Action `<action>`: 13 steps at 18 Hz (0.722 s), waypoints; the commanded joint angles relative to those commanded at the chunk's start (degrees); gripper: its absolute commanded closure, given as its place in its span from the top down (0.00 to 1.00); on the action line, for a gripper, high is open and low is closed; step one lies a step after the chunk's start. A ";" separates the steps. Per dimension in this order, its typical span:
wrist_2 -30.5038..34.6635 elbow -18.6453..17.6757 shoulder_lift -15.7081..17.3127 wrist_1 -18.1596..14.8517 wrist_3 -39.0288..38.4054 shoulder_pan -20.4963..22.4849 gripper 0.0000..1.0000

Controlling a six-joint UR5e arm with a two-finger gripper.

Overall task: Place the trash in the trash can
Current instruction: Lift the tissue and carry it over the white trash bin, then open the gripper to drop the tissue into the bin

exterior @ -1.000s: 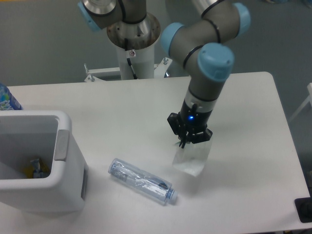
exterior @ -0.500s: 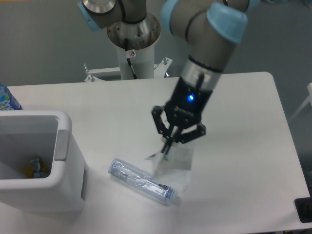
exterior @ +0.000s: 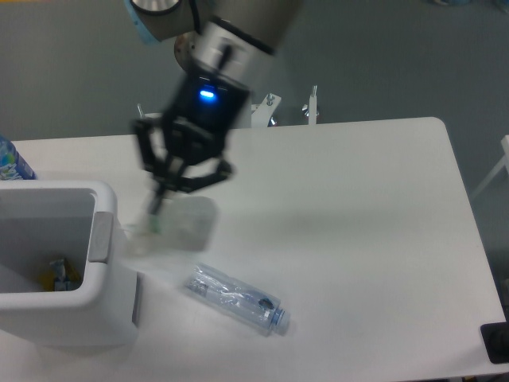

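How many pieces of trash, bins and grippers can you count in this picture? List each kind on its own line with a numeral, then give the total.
Trash not yet binned: 2, the white sheet hanging from the gripper and the crushed clear bottle on the table
Trash can: 1, with small items already inside, too unclear to count
Gripper: 1
Total: 4

Even soft light, motion-blurred arm

White trash can with grey tab; clear bottle, pale-blue cap.
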 joint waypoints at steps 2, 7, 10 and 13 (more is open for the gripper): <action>0.09 -0.09 -0.35 0.09 0.00 -2.29 0.00; 0.35 -2.63 -0.97 2.54 -0.09 -6.86 0.27; 0.35 -3.16 -1.05 4.04 -0.18 -7.13 1.00; 0.26 -2.81 -1.23 5.18 -1.14 -7.13 1.00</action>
